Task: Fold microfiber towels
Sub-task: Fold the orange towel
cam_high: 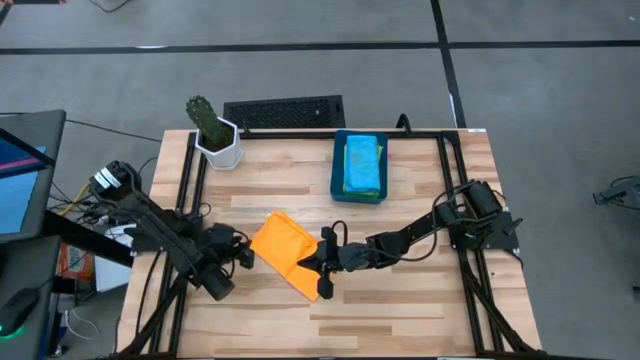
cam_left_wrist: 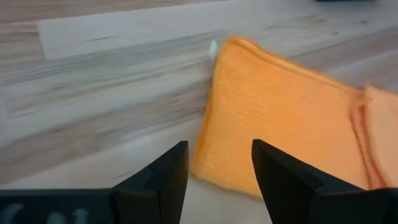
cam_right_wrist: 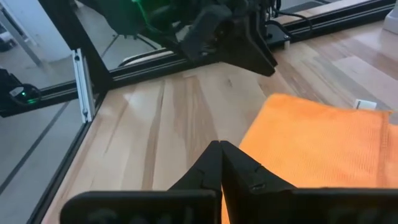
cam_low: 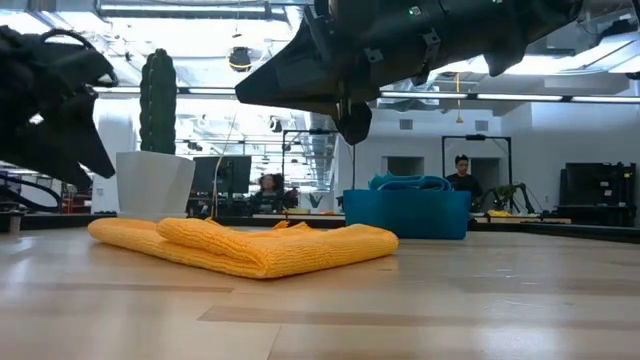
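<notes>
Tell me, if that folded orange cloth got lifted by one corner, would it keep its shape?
Probably not. The orange towel sags in soft rounded layers on the table, so it would likely flop open. It looks light, and its fuzzy weave would probably drag rather than slide if pushed.

A robotics lab is showing itself here: a pale wooden table (cam_high: 400, 310) framed in black metal rails (cam_high: 452, 160) is standing on a grey floor, with two dark arms bolted at its left and right edges. Beyond the table's far edge, an open room is stretching away under long ceiling lights (cam_low: 560, 97), where people (cam_low: 461, 172) are sitting at benches among monitors (cam_low: 228, 172) and other black-framed rigs (cam_low: 477, 160). Just off the table's left edge, a screen (cam_high: 20, 185) and loose cables (cam_high: 80, 205) are lying beside it, and a potted cactus (cam_high: 212, 135) is standing on the table's far left corner.
</notes>
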{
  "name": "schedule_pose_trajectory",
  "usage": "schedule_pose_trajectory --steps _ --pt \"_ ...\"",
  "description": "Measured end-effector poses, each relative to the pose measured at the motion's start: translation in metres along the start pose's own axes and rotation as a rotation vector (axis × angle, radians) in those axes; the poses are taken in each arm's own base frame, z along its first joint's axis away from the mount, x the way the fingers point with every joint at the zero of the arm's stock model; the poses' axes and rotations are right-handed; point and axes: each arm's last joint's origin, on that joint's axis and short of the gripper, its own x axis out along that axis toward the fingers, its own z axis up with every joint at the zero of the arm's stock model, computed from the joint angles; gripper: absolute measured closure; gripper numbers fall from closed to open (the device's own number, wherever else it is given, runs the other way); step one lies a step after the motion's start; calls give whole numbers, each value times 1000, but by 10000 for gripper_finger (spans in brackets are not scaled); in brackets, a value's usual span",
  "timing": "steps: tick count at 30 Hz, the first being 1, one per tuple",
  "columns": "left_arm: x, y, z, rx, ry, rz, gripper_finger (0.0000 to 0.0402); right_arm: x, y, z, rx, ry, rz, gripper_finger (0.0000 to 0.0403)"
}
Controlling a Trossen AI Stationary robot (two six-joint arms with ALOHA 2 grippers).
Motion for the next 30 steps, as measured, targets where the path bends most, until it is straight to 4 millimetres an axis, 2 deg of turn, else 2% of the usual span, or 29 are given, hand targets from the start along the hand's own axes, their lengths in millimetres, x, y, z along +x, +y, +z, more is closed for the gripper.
schedule_pose_trajectory --steps 11,17,20,25,30 --pt "32 5 -31 -20 -7 63 230 0 0 -1 -2 11 -3 375" --pt "43 3 -44 51 5 78 237 0 -1 -2 -4 16 -5 377" --pt "42 3 -43 17 7 95 271 0 -1 -3 16 27 -8 378" --pt "39 0 -40 18 21 100 378 -3 8 -6 73 41 15 376" --pt "32 -17 -40 -25 62 96 396 -15 25 5 86 7 55 381"
